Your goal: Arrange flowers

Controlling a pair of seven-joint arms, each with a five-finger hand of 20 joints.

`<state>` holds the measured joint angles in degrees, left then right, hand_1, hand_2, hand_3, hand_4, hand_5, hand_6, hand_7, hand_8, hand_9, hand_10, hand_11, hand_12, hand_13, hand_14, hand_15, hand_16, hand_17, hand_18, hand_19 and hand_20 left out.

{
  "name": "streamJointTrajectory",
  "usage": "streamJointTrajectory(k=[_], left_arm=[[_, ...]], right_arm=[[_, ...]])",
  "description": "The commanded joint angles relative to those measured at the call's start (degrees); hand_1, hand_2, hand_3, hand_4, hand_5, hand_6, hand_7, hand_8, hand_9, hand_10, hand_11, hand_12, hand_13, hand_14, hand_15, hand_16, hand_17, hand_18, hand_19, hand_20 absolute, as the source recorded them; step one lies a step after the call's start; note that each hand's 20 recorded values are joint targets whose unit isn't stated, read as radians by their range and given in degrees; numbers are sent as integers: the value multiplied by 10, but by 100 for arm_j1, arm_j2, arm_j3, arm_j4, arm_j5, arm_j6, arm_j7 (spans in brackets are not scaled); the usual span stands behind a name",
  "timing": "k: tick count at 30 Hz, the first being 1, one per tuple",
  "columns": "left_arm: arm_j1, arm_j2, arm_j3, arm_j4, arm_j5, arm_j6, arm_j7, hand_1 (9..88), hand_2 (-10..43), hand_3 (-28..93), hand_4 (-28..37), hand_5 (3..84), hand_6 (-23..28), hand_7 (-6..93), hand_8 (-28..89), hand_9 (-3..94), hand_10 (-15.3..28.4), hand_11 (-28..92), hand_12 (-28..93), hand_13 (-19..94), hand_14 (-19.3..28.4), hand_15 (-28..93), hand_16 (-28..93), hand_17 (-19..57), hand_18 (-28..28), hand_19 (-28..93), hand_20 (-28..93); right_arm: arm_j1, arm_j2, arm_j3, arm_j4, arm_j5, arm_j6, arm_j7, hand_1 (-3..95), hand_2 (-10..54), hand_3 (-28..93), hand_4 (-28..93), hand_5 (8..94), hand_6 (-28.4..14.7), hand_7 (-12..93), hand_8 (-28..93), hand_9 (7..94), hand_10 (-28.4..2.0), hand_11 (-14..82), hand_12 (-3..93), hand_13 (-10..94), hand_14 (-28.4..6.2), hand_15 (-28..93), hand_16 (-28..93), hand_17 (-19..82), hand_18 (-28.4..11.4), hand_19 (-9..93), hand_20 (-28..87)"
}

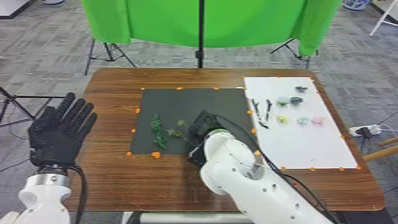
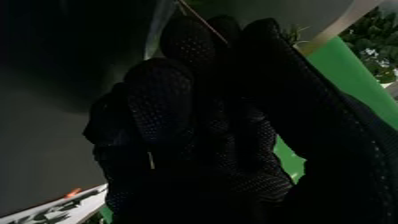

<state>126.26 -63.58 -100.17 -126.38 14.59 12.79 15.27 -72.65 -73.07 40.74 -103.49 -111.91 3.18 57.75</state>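
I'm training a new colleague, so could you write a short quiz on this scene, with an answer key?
1. Multiple choice: in the head view, which flower is at the right end of the row nearest the robot on the white sheet?
A) yellow flower
B) pink flower
C) dark green flower
2. True or false: the left hand is open, its fingers straight.
3. Fill in: the leafy green sprig lies on the dark mat, to the ____ of the right hand.

Key: 1 B; 2 true; 3 left
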Motion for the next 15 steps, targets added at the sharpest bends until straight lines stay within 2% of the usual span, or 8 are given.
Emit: streamJointTrajectory(k=[1,5,7,9,12,15], left_arm=[[-67,-12,72,93,-41,52,-91,253,156,800,-283,420,84,69,-75,350,133,137,80,274,120,206,-46,-33,115,221,137],[-92,-12,79,113,-93,20,-92,253,157,801,-283,423,84,73,-75,353,133,140,82,274,122,211,-45,-34,115,224,138],[-85,-21,84,110,-163,0,-69,252,156,802,-283,423,84,74,-76,354,133,141,83,273,123,213,-44,-35,116,227,138],[-76,-30,70,115,-137,-43,-60,252,154,803,-283,423,84,75,-76,355,133,142,84,273,124,215,-44,-36,116,229,139],[5,-58,3,72,-149,-35,-12,252,152,804,-283,423,84,75,-76,355,134,142,84,273,124,214,-44,-36,117,230,139],[18,-98,-21,71,-122,-59,1,253,151,804,-283,423,84,74,-76,357,134,143,85,274,125,214,-44,-36,117,230,138]], right_arm=[[-134,-11,-13,-42,74,137,51,472,-95,705,-180,728,-65,297,168,749,-186,378,282,715,-138,688,238,399,-264,932,418],[-143,-6,59,-43,226,161,85,428,-91,728,-180,727,-74,238,120,748,-192,372,256,716,-142,675,231,396,-264,932,415],[-163,-7,109,-62,345,151,165,423,-87,733,-183,728,-76,232,108,747,-193,368,253,716,-143,669,228,394,-263,932,412],[-155,44,115,-110,323,160,156,424,-84,735,-183,728,-76,229,99,748,-193,365,250,715,-143,663,226,393,-264,932,406],[-162,116,171,-270,399,202,134,416,-80,740,-180,725,-76,221,87,748,-193,363,248,716,-144,659,225,392,-265,932,401],[-190,239,292,-461,371,269,63,399,-67,750,-174,729,-76,194,40,752,-195,356,245,718,-144,657,223,392,-266,932,398]])
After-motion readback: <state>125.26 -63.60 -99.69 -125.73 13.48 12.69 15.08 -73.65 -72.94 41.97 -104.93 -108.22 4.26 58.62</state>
